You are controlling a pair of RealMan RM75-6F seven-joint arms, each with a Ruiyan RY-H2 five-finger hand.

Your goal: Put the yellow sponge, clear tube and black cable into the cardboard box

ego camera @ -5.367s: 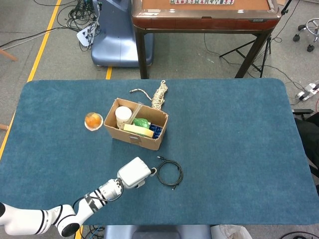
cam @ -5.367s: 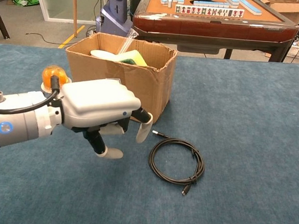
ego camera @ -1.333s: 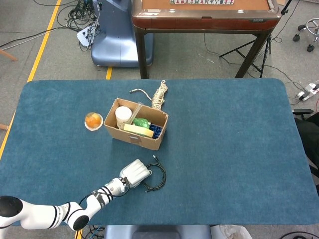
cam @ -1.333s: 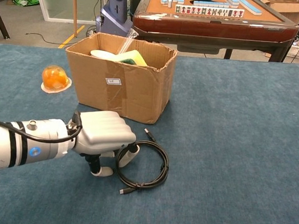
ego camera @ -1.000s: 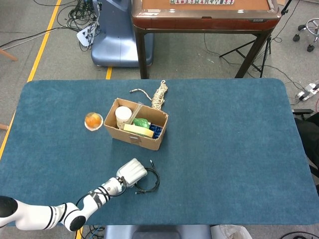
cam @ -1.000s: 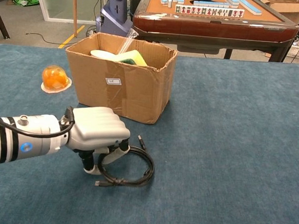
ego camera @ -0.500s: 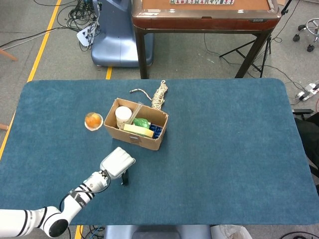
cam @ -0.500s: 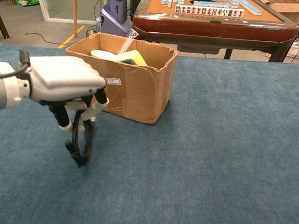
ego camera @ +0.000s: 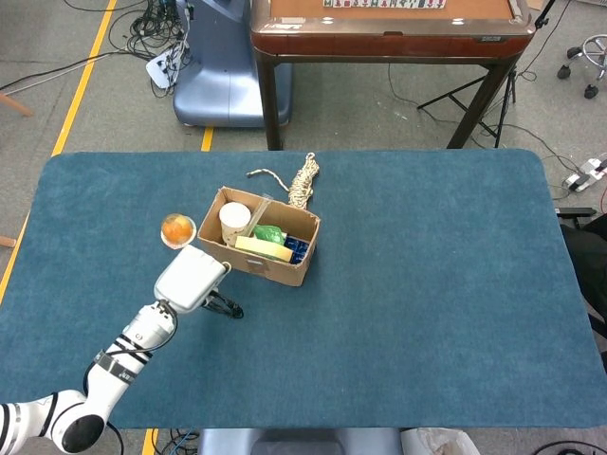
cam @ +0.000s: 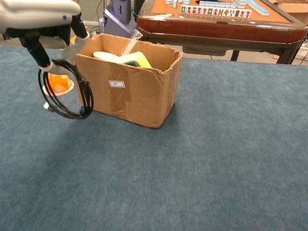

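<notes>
Cable [cam: 66, 90], black and coiled into a loop, hangs in the air from the left hand [cam: 37, 12], which grasps it at the top of the loop between thumb and fingers. The coil dangles clear of the blue table [cam: 236, 153], just left of the cardboard box [cam: 129, 90] and in front of an orange ball under a clear dome [ego camera: 177, 229] that sits on the cloth to the left of the box. In the head view the hand [ego camera: 190, 278] is at the near left corner of the box, with the cable [ego camera: 223, 306] showing below it. Inside the box the yellow sponge [cam: 139, 59] lies beside a white cup [ego camera: 235, 220], and the clear tube [cam: 131, 41] leans up out of the top. A bundle of pale rope [ego camera: 302, 183] lies on the table at the far side of the box. The right hand is out of sight in both views.
</notes>
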